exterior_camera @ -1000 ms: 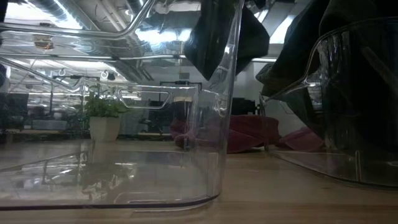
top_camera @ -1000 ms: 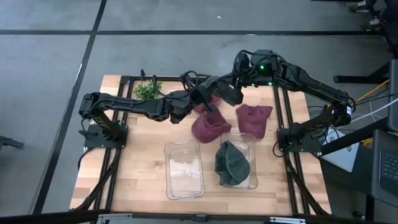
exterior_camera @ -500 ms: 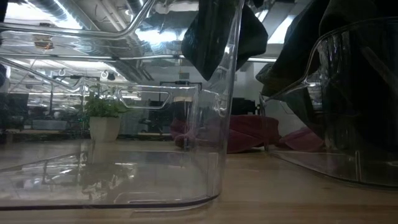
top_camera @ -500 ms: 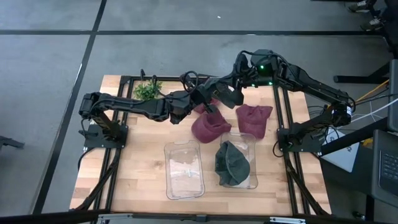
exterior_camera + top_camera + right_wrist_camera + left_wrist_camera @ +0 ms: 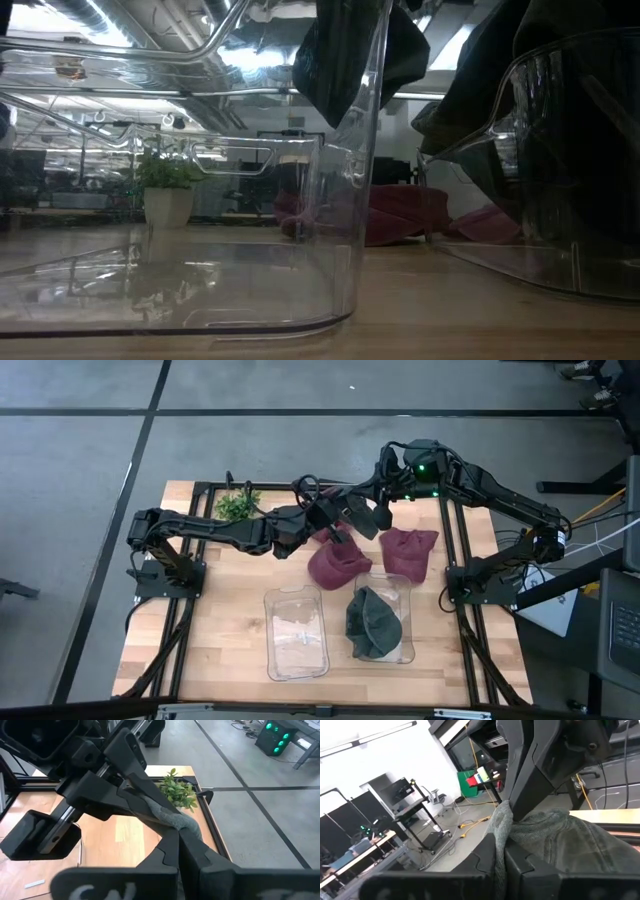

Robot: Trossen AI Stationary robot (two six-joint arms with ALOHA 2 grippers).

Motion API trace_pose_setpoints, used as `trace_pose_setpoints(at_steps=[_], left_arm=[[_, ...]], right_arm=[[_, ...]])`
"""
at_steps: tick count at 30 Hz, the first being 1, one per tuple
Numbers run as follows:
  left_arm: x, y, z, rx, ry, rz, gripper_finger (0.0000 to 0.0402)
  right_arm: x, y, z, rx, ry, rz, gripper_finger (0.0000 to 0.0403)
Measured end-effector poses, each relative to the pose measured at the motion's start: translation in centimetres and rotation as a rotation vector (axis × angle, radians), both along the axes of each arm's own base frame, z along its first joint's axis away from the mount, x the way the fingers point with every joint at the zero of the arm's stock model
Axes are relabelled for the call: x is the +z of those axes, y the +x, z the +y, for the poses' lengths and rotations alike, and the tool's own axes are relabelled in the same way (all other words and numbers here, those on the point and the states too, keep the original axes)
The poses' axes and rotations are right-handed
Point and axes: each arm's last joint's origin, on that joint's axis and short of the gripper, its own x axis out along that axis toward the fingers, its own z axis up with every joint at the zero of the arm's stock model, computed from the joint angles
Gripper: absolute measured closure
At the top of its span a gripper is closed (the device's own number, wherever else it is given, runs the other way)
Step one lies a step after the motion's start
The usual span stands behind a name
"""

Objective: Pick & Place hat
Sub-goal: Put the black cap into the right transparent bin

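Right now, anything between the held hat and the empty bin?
The grey hat, pinched by both the left gripper and right gripper, hangs above the maroon hat, which lies between it and the empty clear bin.

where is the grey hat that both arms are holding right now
The grey hat hangs in the air over the back middle of the table in the high view, pinched between the left gripper and right gripper, behind the maroon hats.

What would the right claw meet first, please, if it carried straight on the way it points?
Probably the left claw: the right claw and it pinch the same grey hat from opposite sides. The plant lies beyond, though depth is unclear.
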Motion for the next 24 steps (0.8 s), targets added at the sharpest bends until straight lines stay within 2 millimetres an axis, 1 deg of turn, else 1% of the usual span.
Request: trace_pose_setpoints(at_steps=[5,15,17,24], left_arm=[[0.0,0.0,0.0,-0.002,0.021,0.024,0.0397],[0.0,-0.4,0.1,0.073,0.039,0.063,0.0398],[0.2,-0.8,0.2,0.092,0.04,0.088,0.0398],[1.4,-2.9,0.8,0.154,0.0,0.089,0.0398]], right_arm=[[0.0,0.0,0.0,0.0,0.0,0.0,0.0401],[0.0,0.0,0.0,0.0,-0.002,-0.003,0.0364],[0.0,0.0,0.0,0.001,-0.001,-0.002,0.0363],[0.1,-0.1,0.0,0.0,0.001,-0.003,0.0362]])
